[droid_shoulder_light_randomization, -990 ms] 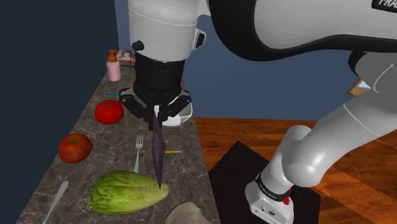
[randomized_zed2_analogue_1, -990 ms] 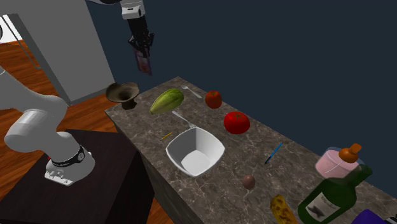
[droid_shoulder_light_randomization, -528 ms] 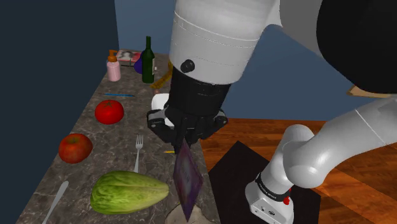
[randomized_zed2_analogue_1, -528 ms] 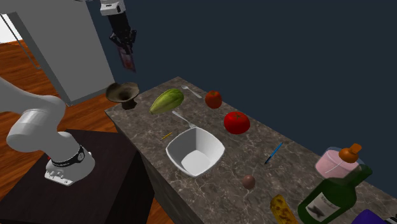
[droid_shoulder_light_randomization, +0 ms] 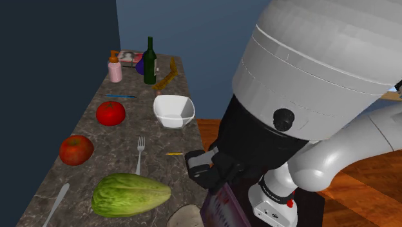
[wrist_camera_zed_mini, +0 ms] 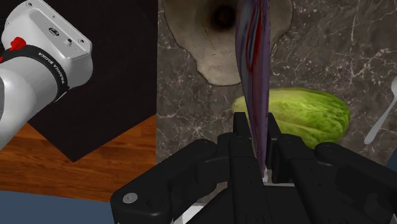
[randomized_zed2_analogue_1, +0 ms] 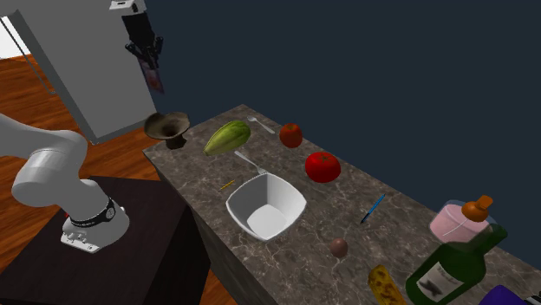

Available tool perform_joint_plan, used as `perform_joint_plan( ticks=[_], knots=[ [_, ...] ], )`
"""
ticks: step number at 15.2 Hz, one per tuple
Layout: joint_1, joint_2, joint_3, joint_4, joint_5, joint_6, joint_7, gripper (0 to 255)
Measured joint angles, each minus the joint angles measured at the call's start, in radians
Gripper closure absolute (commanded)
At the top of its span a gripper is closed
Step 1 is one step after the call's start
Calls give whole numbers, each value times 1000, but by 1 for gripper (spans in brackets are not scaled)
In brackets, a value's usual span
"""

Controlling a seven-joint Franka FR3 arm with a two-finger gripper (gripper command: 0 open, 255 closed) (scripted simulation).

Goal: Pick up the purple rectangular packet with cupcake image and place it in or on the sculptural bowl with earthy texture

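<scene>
The tool [wrist_camera_zed_mini: 257, 130] pinches the packet [wrist_camera_zed_mini: 252, 70], which hangs clear above the bowl [wrist_camera_zed_mini: 207, 57] at the worktop's [wrist_camera_zed_mini: 318, 44] corner. Pickup looks done; lowering it and letting go into the bowl are left.

We see the arm [randomized_zed2_analogue_1: 43, 169] rising from its base [droid_shoulder_light_randomization: 274, 201] at the shoulder view's lower right. The thick white wrist link [droid_shoulder_light_randomization: 309, 71] looms in that frame's upper right, with the black hand below it at lower centre. In the second exterior view the base sits lower left and the gripper [randomized_zed2_analogue_1: 147, 59] is high at upper left, pointing down. The fingers [wrist_camera_zed_mini: 240, 137] are clamped on a purple packet [wrist_camera_zed_mini: 253, 63], which hangs edge-on beneath them. In the wrist view our own base is at upper left.
</scene>
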Motion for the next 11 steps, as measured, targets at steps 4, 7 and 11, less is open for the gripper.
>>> perform_joint_plan(
  ticks=[4, 7, 11],
  knots=[
    [13, -25, 3, -64, 16, 40, -1, 255],
    [18, -34, 9, -105, 23, 74, -4, 255],
    [24, -41, 23, -162, 34, 125, -3, 255]
  ],
)
